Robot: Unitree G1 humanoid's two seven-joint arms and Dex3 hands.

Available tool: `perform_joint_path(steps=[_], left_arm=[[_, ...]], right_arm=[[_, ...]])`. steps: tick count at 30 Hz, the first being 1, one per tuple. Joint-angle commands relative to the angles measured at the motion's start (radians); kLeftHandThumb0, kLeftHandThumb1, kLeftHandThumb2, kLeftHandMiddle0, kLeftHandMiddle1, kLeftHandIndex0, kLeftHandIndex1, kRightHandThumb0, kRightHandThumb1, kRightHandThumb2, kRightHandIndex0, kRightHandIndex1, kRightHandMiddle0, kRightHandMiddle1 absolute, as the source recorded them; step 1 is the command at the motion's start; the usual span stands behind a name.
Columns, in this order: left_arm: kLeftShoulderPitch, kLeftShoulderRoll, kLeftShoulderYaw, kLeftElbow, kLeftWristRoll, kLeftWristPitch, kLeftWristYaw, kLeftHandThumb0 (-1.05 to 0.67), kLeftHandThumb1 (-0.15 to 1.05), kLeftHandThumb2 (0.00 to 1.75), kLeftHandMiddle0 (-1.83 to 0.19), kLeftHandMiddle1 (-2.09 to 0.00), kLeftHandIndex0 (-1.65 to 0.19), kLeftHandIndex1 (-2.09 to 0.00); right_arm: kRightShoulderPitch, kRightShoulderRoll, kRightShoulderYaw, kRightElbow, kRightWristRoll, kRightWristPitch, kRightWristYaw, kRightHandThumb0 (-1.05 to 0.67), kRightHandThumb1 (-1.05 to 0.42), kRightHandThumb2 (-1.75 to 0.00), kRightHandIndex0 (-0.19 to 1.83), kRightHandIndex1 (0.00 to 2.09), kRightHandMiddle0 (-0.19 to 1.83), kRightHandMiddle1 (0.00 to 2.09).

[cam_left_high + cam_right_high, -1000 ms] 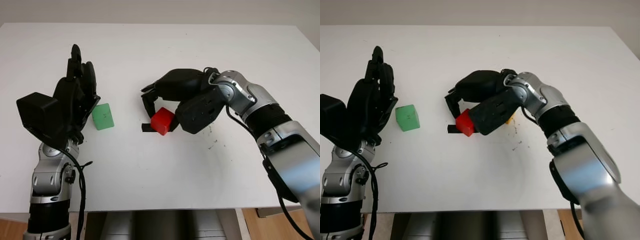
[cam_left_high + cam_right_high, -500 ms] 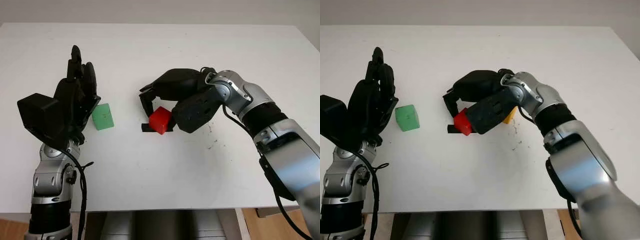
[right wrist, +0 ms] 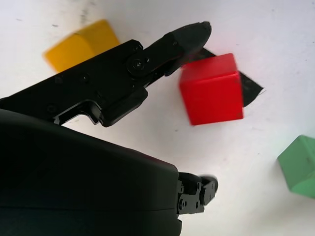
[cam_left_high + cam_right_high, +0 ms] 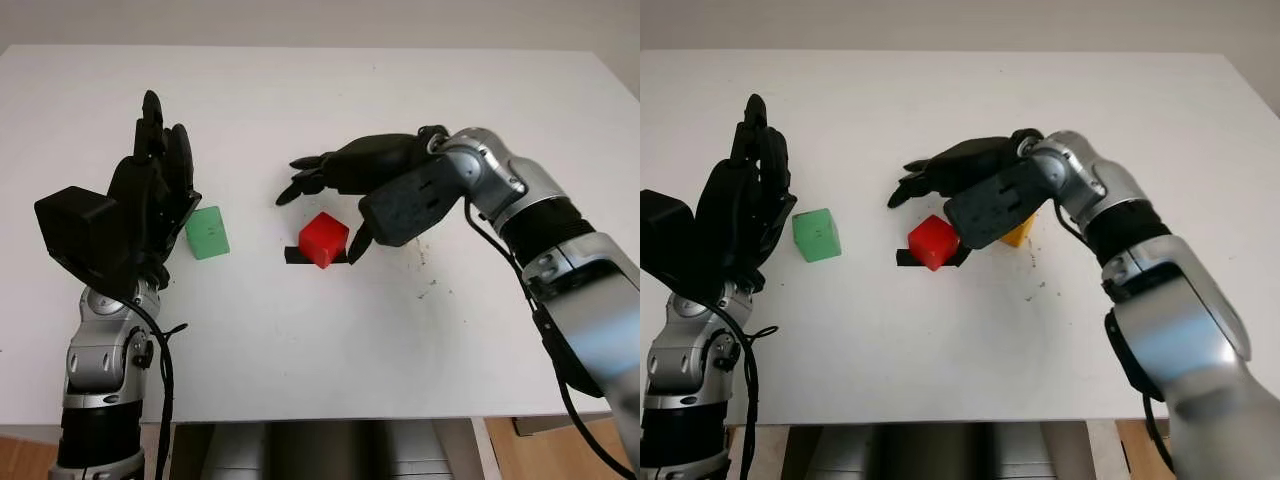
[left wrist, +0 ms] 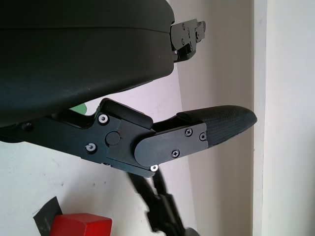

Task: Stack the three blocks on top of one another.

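Observation:
The red block (image 4: 323, 239) sits on the table on a black tape mark (image 4: 293, 256), near the middle. My right hand (image 4: 326, 207) hovers open just above and behind it; its thumb tip (image 3: 192, 33) is close to the block's right edge and the other fingers reach out past the far side. The yellow block (image 4: 1020, 235) lies on the table right of the red one, half hidden under that hand's palm. The green block (image 4: 207, 232) stands alone further left. My left hand (image 4: 153, 175) is raised beside the green block, open and holding nothing.
The white table (image 4: 330, 340) has small dark scuff marks (image 4: 428, 290) right of the blocks. Its front edge runs close below both arms. A pale wall lies past the far edge.
My right hand has let go of the red block: its fingers have opened and lifted away, leaving the block on the tape mark. The left hand has not moved.

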Motion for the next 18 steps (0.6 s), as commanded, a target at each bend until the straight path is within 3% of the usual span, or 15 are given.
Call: perform_joint_path(steps=[1,6,13,18], left_arm=[[0.009,0.0,0.001,-0.017,0.003,-0.008,0.0,-0.81,1.05,0.67,0.19,0.0,0.19,0.0],[0.005,0.003,0.004,-0.01,-0.002,-0.009,-0.005,-0.81,1.05,0.67,0.19,0.0,0.19,0.0],[-0.006,0.012,0.002,0.005,0.001,-0.007,-0.019,-0.81,1.05,0.68,0.19,0.0,0.19,0.0],[-0.018,0.015,0.004,0.018,-0.004,-0.007,-0.029,-0.81,1.05,0.69,0.19,0.0,0.19,0.0]], right_arm=[[-0.018,-0.057,-0.044,-0.073,0.041,0.01,0.034,-0.8,-0.8,-0.05,-0.19,0.0,-0.19,0.06],[-0.009,-0.164,-0.124,-0.158,0.102,-0.004,0.042,-0.8,-0.84,-0.07,-0.19,0.0,-0.13,0.08],[-0.029,-0.245,-0.165,-0.036,0.084,-0.112,-0.072,-0.76,-0.84,-0.05,-0.06,0.08,0.09,0.17],[-0.042,-0.292,-0.109,-0.02,-0.078,-0.177,-0.214,-0.78,-0.87,-0.06,0.01,0.09,0.17,0.17]])
